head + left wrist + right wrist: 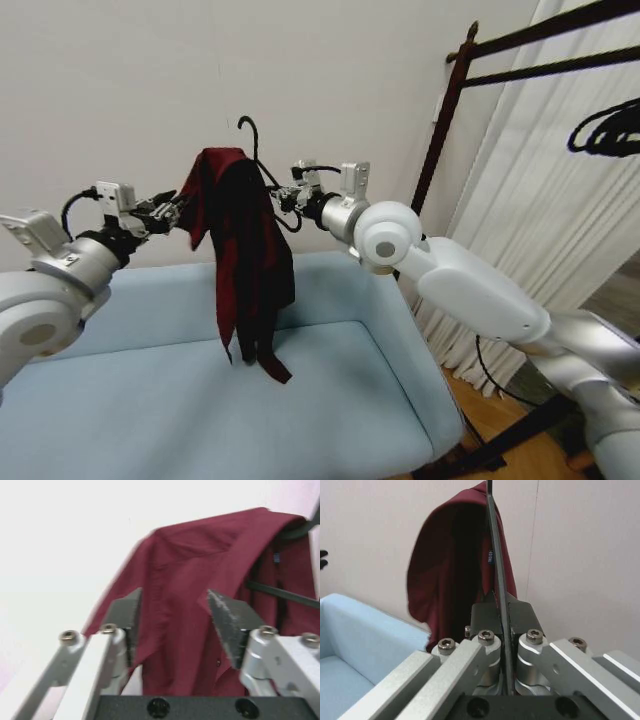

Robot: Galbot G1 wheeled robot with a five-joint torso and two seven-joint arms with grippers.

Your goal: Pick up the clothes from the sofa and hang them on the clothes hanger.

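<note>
**Dressing the hanger: mid-task, as I read it.** The dark red shirt [245,240] is off the sofa [330,400] and hangs in the air above the seat, draped over a black hanger [496,570]. My right gripper [283,200] is clenched on the hanger's wire, just beside the garment. My left gripper [178,208] sits at the shirt's other shoulder with its jaws released. The cloth lies just ahead of the pads [230,625], and I cannot tell whether it touches them.

The next move, in my judgement, is to draw the left away with its jaws open and leave the shirt hanging on the hanger. The lot then goes to the dark rack [446,110] on my right, well apart from here.

The head view gives the layout — both arms, the hook standing above the collar, the rack. The left wrist view settles what the head view leaves doubtful: the left jaws stand apart. The right wrist view shows the wire clamped between the right jaws.
</note>
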